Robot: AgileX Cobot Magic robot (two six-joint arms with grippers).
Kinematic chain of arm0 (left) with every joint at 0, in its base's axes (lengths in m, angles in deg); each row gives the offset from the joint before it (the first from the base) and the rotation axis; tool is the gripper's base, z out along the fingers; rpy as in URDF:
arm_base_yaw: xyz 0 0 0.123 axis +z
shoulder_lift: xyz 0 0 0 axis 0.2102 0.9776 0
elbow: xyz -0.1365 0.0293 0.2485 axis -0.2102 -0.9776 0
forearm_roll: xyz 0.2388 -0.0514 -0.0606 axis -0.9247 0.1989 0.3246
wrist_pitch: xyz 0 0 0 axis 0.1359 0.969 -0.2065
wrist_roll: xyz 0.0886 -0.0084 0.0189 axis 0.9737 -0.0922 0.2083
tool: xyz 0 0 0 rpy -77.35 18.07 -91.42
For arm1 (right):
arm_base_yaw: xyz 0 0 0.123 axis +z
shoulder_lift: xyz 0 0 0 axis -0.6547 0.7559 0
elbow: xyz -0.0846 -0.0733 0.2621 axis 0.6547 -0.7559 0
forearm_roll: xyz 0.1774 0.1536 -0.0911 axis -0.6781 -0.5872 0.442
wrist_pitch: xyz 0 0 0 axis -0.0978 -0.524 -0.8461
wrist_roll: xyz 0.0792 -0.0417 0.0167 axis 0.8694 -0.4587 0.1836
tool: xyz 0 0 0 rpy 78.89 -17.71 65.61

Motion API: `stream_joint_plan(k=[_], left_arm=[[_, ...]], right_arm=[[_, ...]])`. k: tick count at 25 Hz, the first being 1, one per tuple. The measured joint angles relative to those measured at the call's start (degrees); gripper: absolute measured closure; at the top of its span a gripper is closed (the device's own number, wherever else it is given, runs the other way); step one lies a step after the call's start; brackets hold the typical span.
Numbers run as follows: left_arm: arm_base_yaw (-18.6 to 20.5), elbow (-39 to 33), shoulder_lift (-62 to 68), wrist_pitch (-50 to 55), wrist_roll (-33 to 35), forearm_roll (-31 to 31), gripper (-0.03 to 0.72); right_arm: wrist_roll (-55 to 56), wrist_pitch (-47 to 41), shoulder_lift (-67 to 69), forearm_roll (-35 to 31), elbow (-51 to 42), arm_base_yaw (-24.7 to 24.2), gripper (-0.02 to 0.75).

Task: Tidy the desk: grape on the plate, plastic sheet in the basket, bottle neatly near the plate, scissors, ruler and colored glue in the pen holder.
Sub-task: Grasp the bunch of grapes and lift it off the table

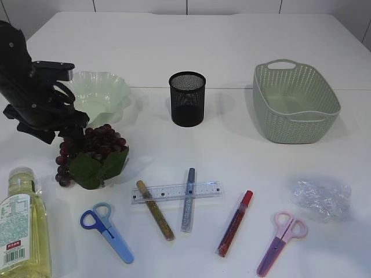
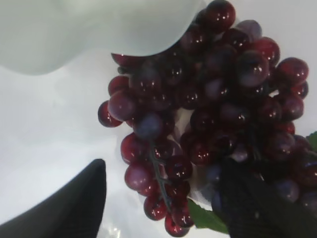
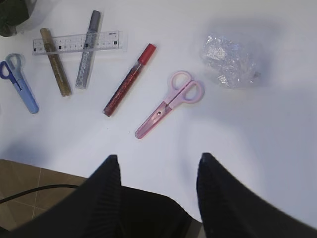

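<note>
A bunch of dark red grapes (image 1: 95,152) with green leaves lies on the table just in front of the pale green plate (image 1: 101,92). My left gripper (image 1: 71,135) is down on the bunch's left side. In the left wrist view the grapes (image 2: 198,99) sit between its open fingers (image 2: 74,208), with a gap on the left and the plate (image 2: 89,29) above. My right gripper (image 3: 159,156) hangs open and empty over the table's front edge, short of the pink scissors (image 3: 171,101) and the crumpled plastic sheet (image 3: 229,60). The bottle (image 1: 20,223) stands front left.
The black mesh pen holder (image 1: 187,98) stands mid-table and the green basket (image 1: 295,101) at back right. Along the front lie blue scissors (image 1: 107,231), a clear ruler (image 1: 177,191), and gold (image 1: 155,210), silver (image 1: 188,200) and red (image 1: 235,223) glue sticks.
</note>
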Motion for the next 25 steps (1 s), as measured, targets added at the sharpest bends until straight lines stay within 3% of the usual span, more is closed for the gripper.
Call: stream_joint_plan(k=[25], left_arm=[[0.0,3.05,7.06,2.28,0.0,0.07,0.177]], right_arm=[[-0.1,0.31,0.0,0.0,0.0,0.0,0.339]])
